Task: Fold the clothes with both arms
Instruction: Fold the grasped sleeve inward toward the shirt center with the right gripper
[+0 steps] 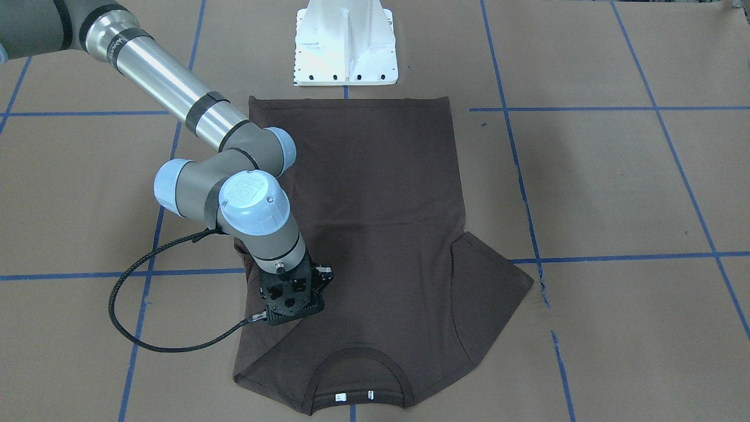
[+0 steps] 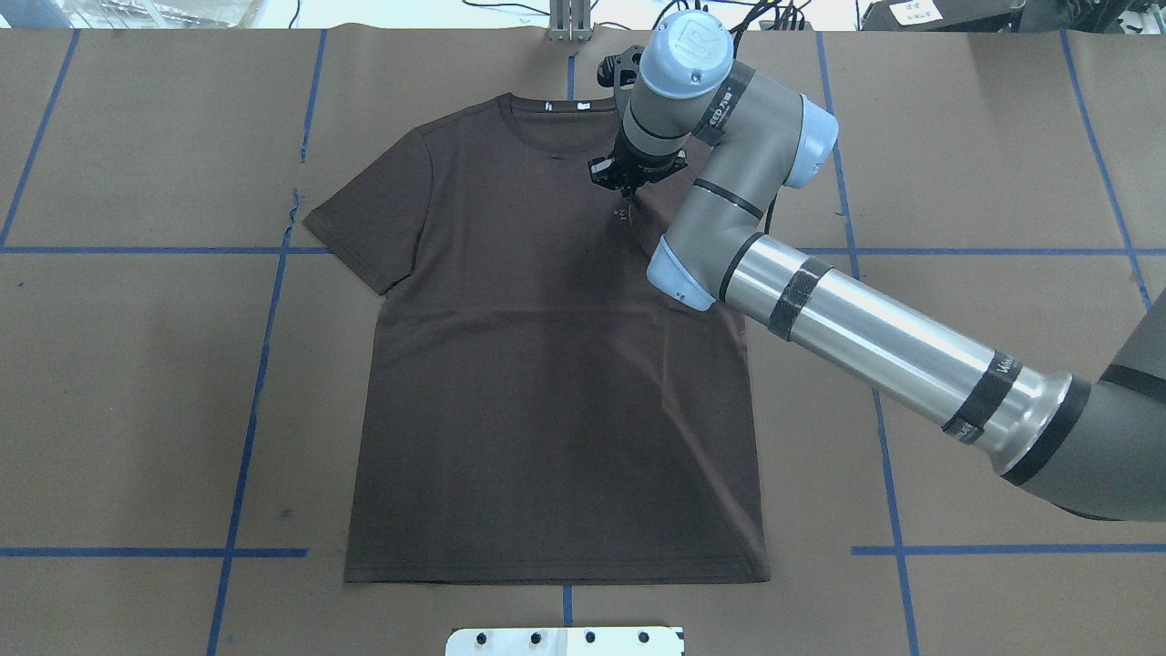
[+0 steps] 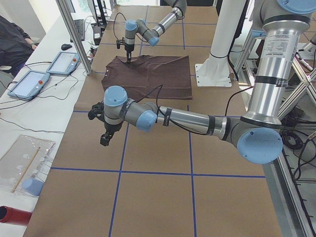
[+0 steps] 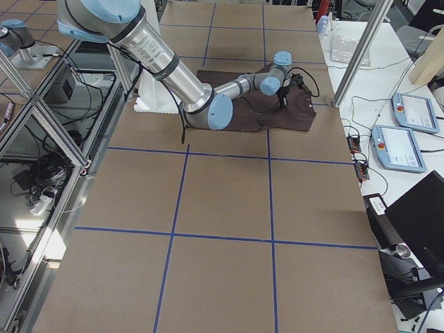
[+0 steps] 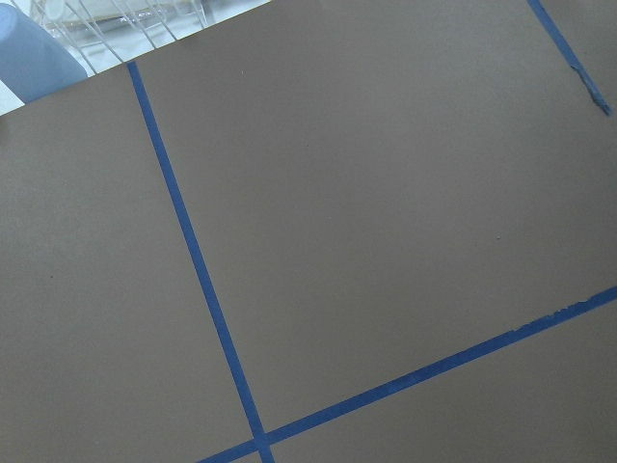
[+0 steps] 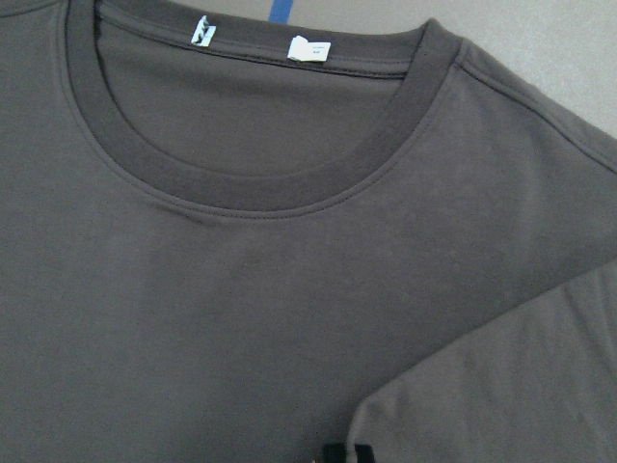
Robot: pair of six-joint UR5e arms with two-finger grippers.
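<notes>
The dark brown T-shirt [image 2: 547, 383] lies flat on the brown paper, front up, collar [image 6: 260, 193] and white neck labels [image 6: 308, 48] on the far side from the robot's base. My right gripper [image 2: 627, 189] is low over the chest just below the collar. It is shut on the edge of the shirt's right-hand sleeve [image 6: 501, 386], which is pulled in over the body. It also shows in the front view [image 1: 293, 305]. The other sleeve [image 2: 364, 219] lies spread out. My left gripper [image 3: 104, 137] hovers over bare paper far from the shirt; I cannot tell whether it is open or shut.
The white base pedestal [image 1: 345, 47] stands just beyond the shirt's hem. Blue tape lines [image 5: 193, 260] cross the paper. Two tablets [image 3: 64, 61] and an aluminium post [image 3: 74, 34] stand along the table's operator side.
</notes>
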